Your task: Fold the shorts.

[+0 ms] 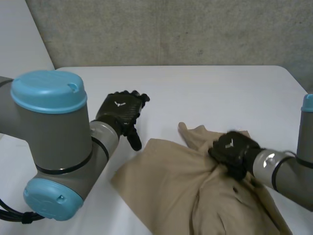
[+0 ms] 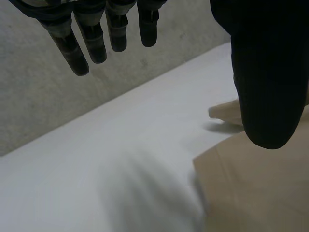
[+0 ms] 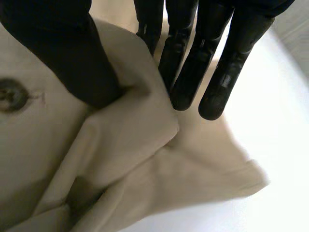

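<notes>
Shorts [image 1: 166,186] crumpled, right robot hand [image 1: 231,148] pinching a fold, left robot hand [image 1: 120,110] straight-fingered, empty

right hand [image 3: 193,48] — pinches a fold | shorts [image 3: 120,140] — bunched | white table [image 3: 289,169]

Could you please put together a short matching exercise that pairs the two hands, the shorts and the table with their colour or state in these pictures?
Column one:
1. left hand
2. right hand
3. shorts
4. table

Column two:
A. beige, bunched up where a hand grips
B. fingers straight, holding nothing
C. white, with the garment lying on it
D. pinching a fold of fabric between thumb and fingers

Pairs: 1-B; 2-D; 3-A; 4-C.
</notes>
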